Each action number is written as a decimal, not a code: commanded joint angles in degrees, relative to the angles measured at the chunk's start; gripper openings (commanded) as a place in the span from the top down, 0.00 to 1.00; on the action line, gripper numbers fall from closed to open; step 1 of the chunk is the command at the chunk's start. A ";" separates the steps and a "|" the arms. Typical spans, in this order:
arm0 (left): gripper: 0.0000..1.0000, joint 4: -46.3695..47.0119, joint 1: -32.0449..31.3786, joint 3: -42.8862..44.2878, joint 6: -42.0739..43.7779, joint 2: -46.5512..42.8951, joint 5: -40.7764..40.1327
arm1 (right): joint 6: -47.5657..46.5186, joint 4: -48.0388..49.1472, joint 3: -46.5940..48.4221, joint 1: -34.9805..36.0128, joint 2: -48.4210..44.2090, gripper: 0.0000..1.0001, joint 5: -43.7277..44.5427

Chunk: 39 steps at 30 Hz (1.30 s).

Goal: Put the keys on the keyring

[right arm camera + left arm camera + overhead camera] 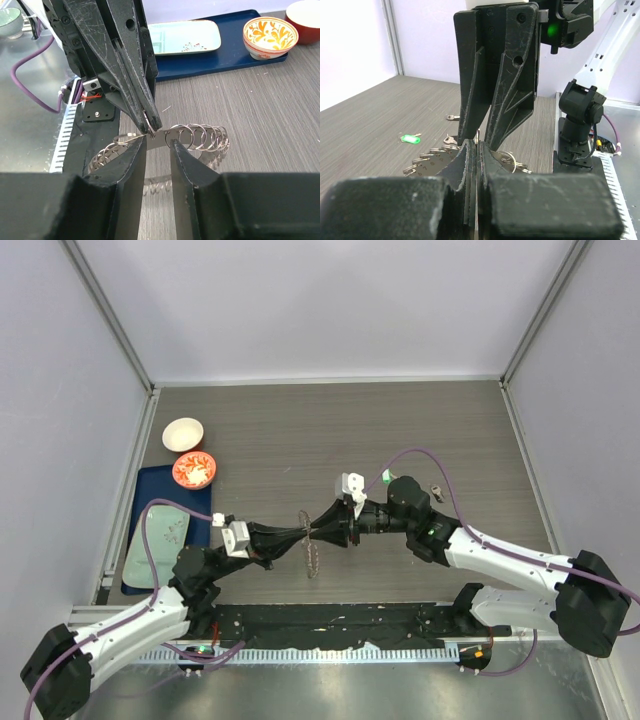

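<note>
The keyring point(311, 552) is a flat grey metal band with several small wire rings along its edge, held upright above the table between the two arms. My left gripper point(298, 536) is shut on its edge; in the left wrist view the jaws point(477, 146) are pressed together with the keyring point(427, 161) spreading out to both sides. My right gripper point(159, 142) is open, its fingers straddling the band of the keyring point(202, 136) just under the left fingertips point(150, 120). A green-headed key point(410, 138) and other small keys point(452, 117) lie on the table; one key point(437, 490) lies by the right arm.
A blue tray point(147, 490) with a pale plate point(165, 532) lies at the left edge. An orange bowl point(194, 470) and a white bowl point(183, 434) stand behind it. Black arm mounts run along the near edge.
</note>
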 commanded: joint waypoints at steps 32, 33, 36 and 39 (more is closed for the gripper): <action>1.00 3.68 -0.23 -5.49 0.50 -0.78 1.50 | -2.83 -1.43 4.22 -0.12 -1.30 0.77 -3.80; 1.00 3.68 -0.31 -5.40 0.50 -0.77 1.50 | -2.83 -1.52 4.31 -0.20 -1.30 0.77 -3.81; 1.00 3.68 -0.23 -5.32 0.41 -0.42 1.67 | -2.74 -1.43 4.57 -0.21 -1.21 0.77 -4.24; 1.00 3.68 -0.23 -5.14 0.41 -0.07 1.85 | -2.83 -1.60 4.83 -0.21 -1.21 0.78 -4.60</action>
